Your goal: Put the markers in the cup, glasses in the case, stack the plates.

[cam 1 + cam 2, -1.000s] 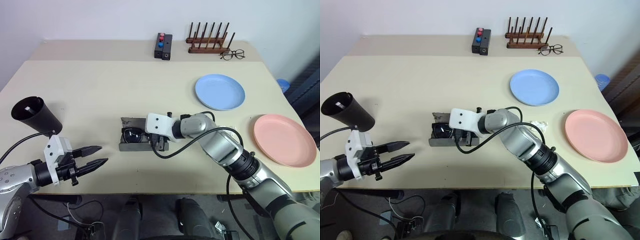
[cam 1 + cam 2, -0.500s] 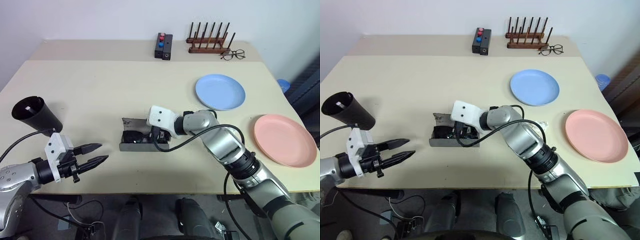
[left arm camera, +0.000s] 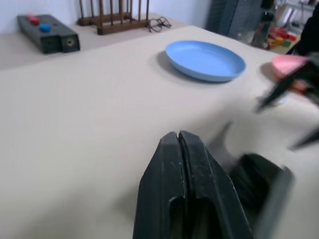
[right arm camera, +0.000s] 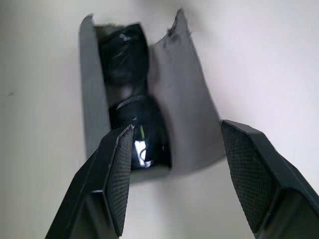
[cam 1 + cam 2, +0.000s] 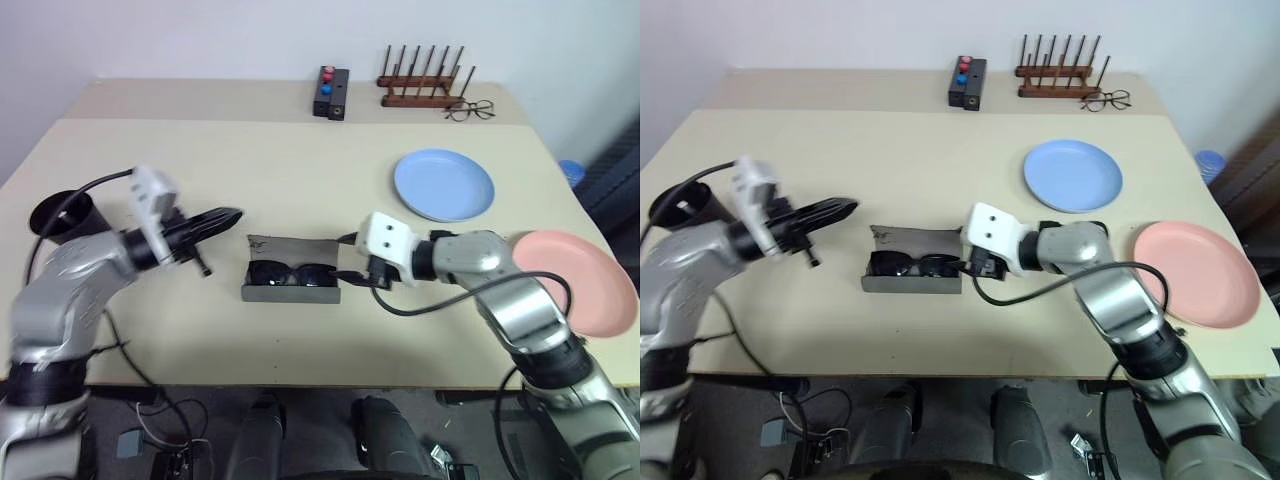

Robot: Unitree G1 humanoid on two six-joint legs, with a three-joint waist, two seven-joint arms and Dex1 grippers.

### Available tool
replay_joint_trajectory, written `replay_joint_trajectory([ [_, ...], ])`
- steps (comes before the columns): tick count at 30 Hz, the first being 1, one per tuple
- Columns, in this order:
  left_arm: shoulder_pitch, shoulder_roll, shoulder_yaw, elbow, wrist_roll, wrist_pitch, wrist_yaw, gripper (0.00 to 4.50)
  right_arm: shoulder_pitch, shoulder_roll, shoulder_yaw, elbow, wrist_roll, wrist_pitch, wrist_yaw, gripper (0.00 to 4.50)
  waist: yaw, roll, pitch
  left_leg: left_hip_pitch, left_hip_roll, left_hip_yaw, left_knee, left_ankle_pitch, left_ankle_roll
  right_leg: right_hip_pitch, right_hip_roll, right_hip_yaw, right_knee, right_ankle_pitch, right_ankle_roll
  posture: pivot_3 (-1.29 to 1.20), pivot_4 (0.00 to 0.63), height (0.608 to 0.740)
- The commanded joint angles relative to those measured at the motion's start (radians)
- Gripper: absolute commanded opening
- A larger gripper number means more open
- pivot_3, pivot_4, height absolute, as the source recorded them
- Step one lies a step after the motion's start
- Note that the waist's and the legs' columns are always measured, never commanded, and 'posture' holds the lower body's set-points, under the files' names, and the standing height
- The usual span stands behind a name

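The glasses (image 5: 290,272) lie inside the open grey case (image 5: 291,280), lid up behind them. The right gripper (image 4: 174,184) hangs just beside the case's end, jaws half open and empty, so the drop-off looks done. The left gripper (image 5: 222,218), pinched shut on nothing, noses in from the case's left end, likely to tip the lid down. Beyond the case on the beige surface (image 5: 250,160): blue plate (image 5: 444,184), pink plate (image 5: 578,280). Black cup (image 5: 60,215) sits well apart.
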Motion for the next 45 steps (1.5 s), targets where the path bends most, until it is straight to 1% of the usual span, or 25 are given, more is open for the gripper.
replay_joint_trajectory([
  [1, -0.126, -0.016, -0.132, 0.113, 0.101, -0.016, -0.053, 0.03, 0.051, -0.024, -0.081, -0.105, 0.060, -0.005, -0.001, 2.85, -0.001, 0.000, 0.000, 0.000, 0.000, 0.000, 0.000, 0.000, 0.000, 0.000, 0.000, 0.000, 0.000, 0.000, 0.000, 0.00, 0.150, 0.740],
  [5, -0.265, -0.034, -0.276, 0.274, 0.200, -0.001, -0.147, 0.03, 0.165, -0.058, -0.178, -0.189, 0.143, -0.032, 0.022, 2.85, 0.001, 0.000, 0.000, -0.001, 0.000, 0.000, -0.001, 0.000, 0.000, 0.000, 0.000, 0.000, -0.001, 0.000, 0.001, 0.00, 0.150, 0.740],
  [8, -0.325, -0.057, -0.320, 0.353, 0.211, -0.005, -0.245, 0.03, 0.218, -0.068, -0.220, -0.203, 0.185, -0.036, 0.020, 2.85, -0.003, 0.000, 0.000, -0.001, 0.000, 0.000, -0.001, 0.000, 0.000, 0.000, 0.000, 0.000, -0.001, 0.000, 0.001, 0.00, 0.150, 0.740],
  [12, -0.348, -0.062, -0.373, 0.406, 0.254, -0.034, -0.350, 0.03, 0.248, -0.064, -0.234, -0.205, 0.201, -0.044, -0.004, 2.85, -0.003, 0.000, 0.000, 0.000, 0.000, 0.000, -0.001, 0.000, 0.000, 0.000, 0.000, 0.000, -0.001, -0.001, 0.000, 0.00, 0.150, 0.740],
  [14, -0.341, -0.049, -0.395, 0.399, 0.270, -0.057, -0.414, 0.03, 0.244, -0.059, -0.234, -0.206, 0.207, -0.040, -0.021, 2.85, -0.002, 0.000, 0.000, -0.001, 0.000, 0.000, -0.001, 0.000, 0.000, 0.000, 0.000, 0.000, -0.001, -0.001, 0.000, 0.00, 0.150, 0.740],
  [17, -0.319, -0.029, -0.401, 0.371, 0.283, -0.081, -0.465, 0.03, 0.218, -0.061, -0.235, -0.206, 0.219, -0.028, -0.037, 2.85, -0.001, 0.000, 0.000, -0.001, 0.000, 0.000, -0.001, 0.000, 0.000, 0.000, 0.000, 0.000, -0.001, -0.001, 0.000, 0.00, 0.150, 0.740],
  [25, -0.194, 0.035, -0.392, 0.220, 0.278, -0.071, -0.530, 0.03, 0.171, -0.081, -0.225, -0.180, 0.241, -0.033, -0.032, 2.85, -0.001, 0.001, 0.000, 0.000, 0.001, 0.000, -0.001, 0.000, 0.000, 0.000, 0.000, 0.000, 0.000, -0.001, 0.000, 0.00, 0.150, 0.740],
  [30, -0.100, 0.059, -0.387, 0.113, 0.268, -0.028, -0.524, 0.03, 0.152, -0.080, -0.206, -0.161, 0.237, -0.043, -0.023, 2.85, -0.001, 0.000, 0.000, 0.000, 0.001, 0.000, 0.000, 0.000, 0.000, 0.001, 0.000, 0.000, 0.000, -0.002, -0.003, 0.00, 0.150, 0.740],
  [35, -0.043, 0.071, -0.381, 0.059, 0.268, -0.010, -0.501, 0.03, 0.138, -0.078, -0.190, -0.156, 0.238, -0.048, -0.018, 2.85, 0.000, 0.001, -0.001, 0.000, 0.001, 0.000, 0.000, 0.000, 0.000, 0.001, 0.000, 0.000, 0.000, -0.002, -0.003, 0.00, 0.150, 0.740],
  [37, -0.037, 0.058, -0.353, 0.049, 0.251, -0.008, -0.481, 0.03, 0.132, -0.078, -0.184, -0.145, 0.226, -0.052, -0.023, 2.85, 0.000, 0.001, -0.001, 0.000, 0.001, 0.000, 0.000, 0.000, 0.000, 0.001, 0.000, 0.000, 0.000, -0.002, -0.003, 0.00, 0.150, 0.740],
  [41, -0.038, 0.006, -0.248, 0.005, 0.167, 0.005, -0.418, 0.03, 0.110, -0.102, -0.167, -0.090, 0.166, -0.023, -0.061, 2.85, 0.002, 0.001, 0.000, 0.000, 0.001, 0.000, 0.001, 0.000, 0.000, 0.001, 0.000, 0.000, 0.000, -0.002, -0.003, 0.00, 0.150, 0.740],
  [43, -0.021, -0.018, -0.166, -0.054, 0.097, 0.043, -0.365, 0.03, 0.092, -0.112, -0.168, -0.035, 0.121, -0.024, -0.098, 2.85, 0.002, 0.000, 0.000, 0.000, 0.001, 0.000, 0.001, 0.000, 0.000, 0.001, 0.000, 0.000, 0.000, -0.002, -0.003, 0.00, 0.150, 0.740],
  [45, 0.016, -0.014, -0.117, -0.118, 0.052, 0.066, -0.342, 0.03, 0.072, -0.117, -0.168, 0.023, 0.069, -0.034, -0.139, 2.85, 0.001, 0.000, 0.000, -0.001, 0.001, 0.000, 0.001, 0.000, 0.000, 0.000, 0.000, 0.000, 0.000, -0.002, -0.003, 0.00, 0.150, 0.740],
])
